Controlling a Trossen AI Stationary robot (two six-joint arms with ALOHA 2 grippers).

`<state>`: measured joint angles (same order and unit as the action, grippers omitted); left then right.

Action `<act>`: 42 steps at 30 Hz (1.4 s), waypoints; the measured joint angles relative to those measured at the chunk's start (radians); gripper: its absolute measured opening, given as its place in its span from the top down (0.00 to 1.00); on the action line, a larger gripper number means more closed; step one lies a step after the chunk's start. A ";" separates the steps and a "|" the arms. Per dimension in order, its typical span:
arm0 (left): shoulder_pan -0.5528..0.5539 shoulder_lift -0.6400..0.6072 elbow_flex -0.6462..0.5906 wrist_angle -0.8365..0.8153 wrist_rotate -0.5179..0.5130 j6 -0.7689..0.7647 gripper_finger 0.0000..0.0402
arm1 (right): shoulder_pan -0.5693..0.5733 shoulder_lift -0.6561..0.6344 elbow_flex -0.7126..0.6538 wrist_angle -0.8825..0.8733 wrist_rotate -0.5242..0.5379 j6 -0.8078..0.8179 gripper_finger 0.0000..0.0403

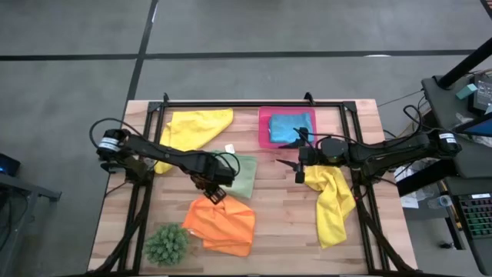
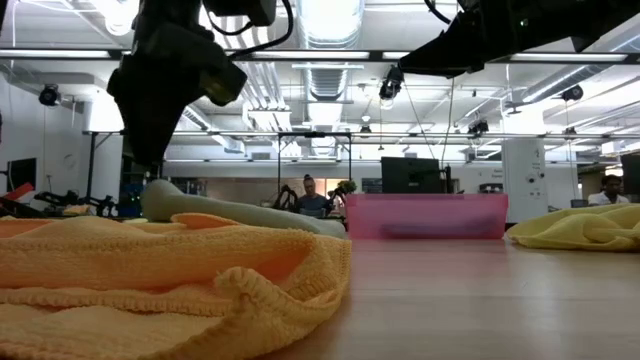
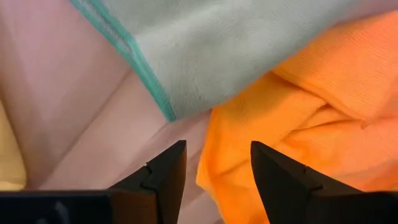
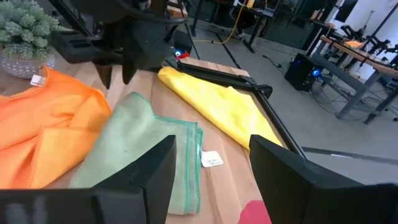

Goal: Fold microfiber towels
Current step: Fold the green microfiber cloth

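On the wooden table (image 1: 277, 223), a pink tray (image 1: 264, 131) holds the turquoise towel (image 1: 292, 125) — left gripper (image 1: 213, 194), fingers apart, above the orange towel (image 1: 223, 225); right gripper (image 1: 298, 161) open, empty, beside the tray.

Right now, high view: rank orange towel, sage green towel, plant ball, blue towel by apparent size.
1. orange towel
2. sage green towel, partly hidden under the left gripper, so unsure
3-4. blue towel and plant ball look alike
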<state>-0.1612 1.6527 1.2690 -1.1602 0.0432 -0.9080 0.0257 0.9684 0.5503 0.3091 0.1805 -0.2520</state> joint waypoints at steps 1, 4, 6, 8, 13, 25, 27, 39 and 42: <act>0.000 -0.004 0.000 0.000 -0.015 0.021 0.59 | 0.000 0.000 0.000 -0.001 -0.006 0.002 0.52; -0.007 -0.005 0.000 0.000 -0.130 0.077 0.59 | 0.000 0.002 0.000 -0.005 -0.064 0.036 0.52; -0.018 -0.005 -0.007 -0.001 -0.184 0.105 0.59 | 0.000 0.012 0.000 0.010 -0.080 0.086 0.52; -0.035 -0.005 -0.019 -0.001 -0.196 0.136 0.59 | 0.000 0.029 0.010 -0.003 -0.081 0.123 0.52; -0.079 -0.028 -0.052 0.000 -0.206 0.198 0.59 | 0.000 0.118 0.076 -0.048 -0.080 0.153 0.52; -0.114 -0.237 -0.307 0.280 -0.282 0.215 0.59 | -0.047 0.492 0.359 -0.272 -0.115 0.155 0.52; -0.114 -0.262 -0.361 0.342 -0.285 0.215 0.59 | -0.067 0.549 0.409 -0.322 -0.150 0.140 0.52; -0.114 -0.298 -0.482 0.442 -0.345 0.215 0.59 | -0.201 0.791 0.658 -0.567 -0.275 0.014 0.52; -0.114 -0.297 -0.489 0.484 -0.359 0.234 0.59 | -0.225 0.826 0.678 -0.568 -0.317 0.005 0.52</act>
<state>-0.2752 1.3560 0.7803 -0.6762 -0.3163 -0.6738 -0.1996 1.7943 1.2278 -0.2588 -0.1365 -0.2474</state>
